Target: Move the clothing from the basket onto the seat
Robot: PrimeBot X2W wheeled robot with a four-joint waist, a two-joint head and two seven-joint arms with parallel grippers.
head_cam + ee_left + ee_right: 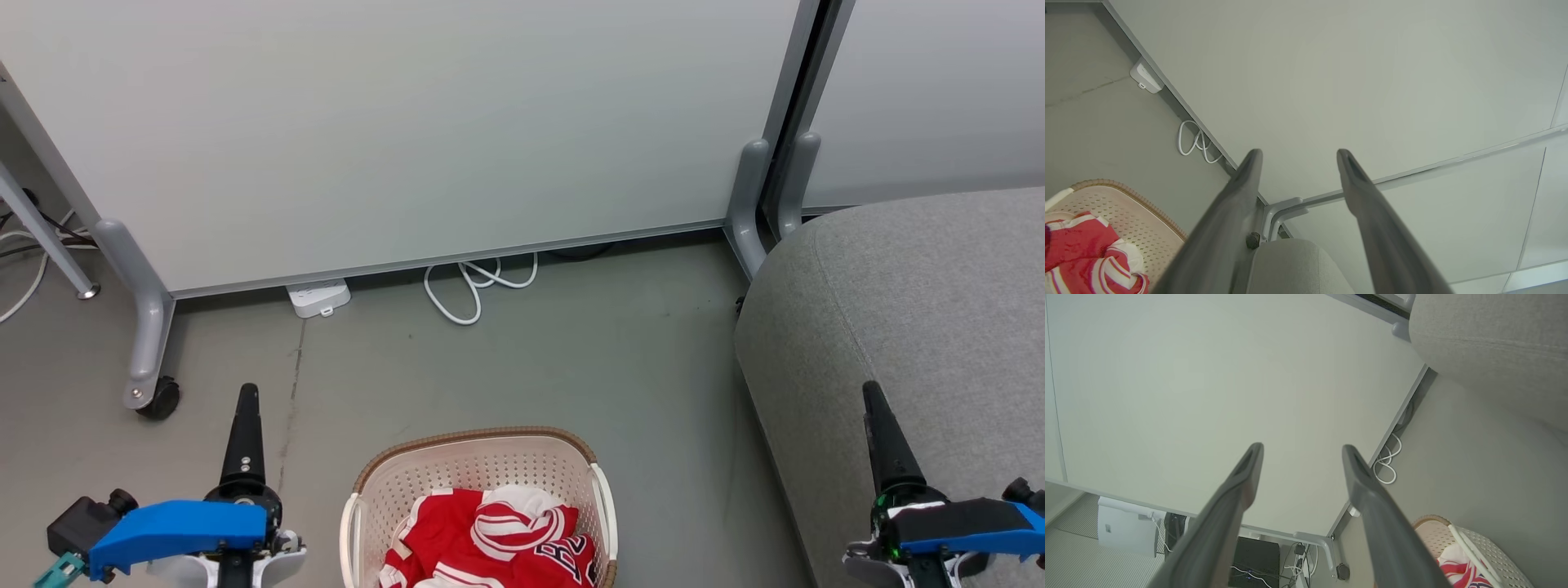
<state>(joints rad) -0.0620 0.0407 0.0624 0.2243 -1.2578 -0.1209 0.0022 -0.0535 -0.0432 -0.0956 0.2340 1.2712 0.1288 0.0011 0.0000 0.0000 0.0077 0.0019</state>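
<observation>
A: Jaws first, from the head view. Left jaws?
B: Low at the left, fingers (pixel 245 433) pointing up the picture over the grey floor (pixel 571 351), seen edge-on. Cannot judge the gap from this angle.
A: Right jaws?
B: Low at the right, fingers (pixel 886 441) edge-on too, in front of the seat (pixel 922 310).
A: And the clothing (pixel 490 539)?
B: Crumpled in the basket (pixel 482 434), red with white stripes and dark lettering. On the floor at bottom centre, between the two arms, near the seat but apart from it, touched by neither arm. Behind, a pale partition panel (pixel 408 122) on grey legs, with a white power strip (pixel 318 296) and a looped white cable (pixel 478 286) at its foot.
A: Left wrist view?
B: Left jaws spread wide, gripping nothing, pale panel between the fingers (pixel 1241 196). Basket (pixel 1126 216) and clothing (pixel 1077 245) at lower left. Rounded corner of the seat (pixel 1294 265) low between the fingers.
A: Right wrist view?
B: Right jaws equally wide, likewise empty, fingers (pixel 1372 506) well apart. Seat (pixel 1486 343) at top right, basket (pixel 1478 543) with a little red clothing (pixel 1457 567) at lower right. Cable (pixel 1386 465) looped at the panel's foot, and a dark caster (pixel 1343 571) at the bottom.
</observation>
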